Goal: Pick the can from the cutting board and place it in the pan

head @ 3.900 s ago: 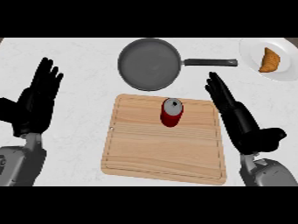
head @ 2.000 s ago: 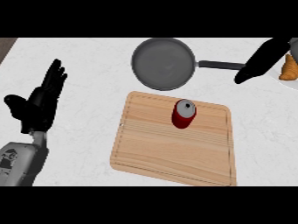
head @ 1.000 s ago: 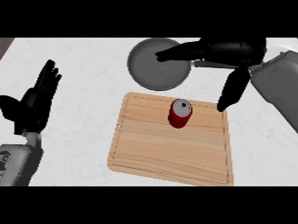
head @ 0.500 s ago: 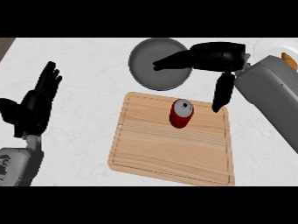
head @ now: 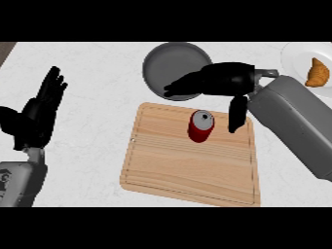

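The right hand [head: 222,82] hangs over the far edge of the cutting board [head: 190,160], with its fingers spread apart and holding nothing. The thumb points down just beside the can [head: 201,126], on its right, and the other fingers reach to the left over the near rim of the pan [head: 170,61]. I cannot see any contact between the hand and the can.

Compared with half a second ago, the hand has come a little lower and closer to the can, and the thumb is now level with the can's side. A second before that, the hand was still higher and further to the right. In my judgement the reach is almost complete and the next step is to close the fingers around the can; the pick itself is not yet done.

The can stands upright on the cutting board, near its far edge and a little right of the middle. It has not moved in the earlier pictures. It is red, with a silver top that shows a dark opening. It is a small round thing, so it may tip if the thumb pushes it first.

The pan is dark grey and lies on the counter just beyond the board's far edge.

The left hand [head: 35,114] rests open near the counter's left edge, fingers up.
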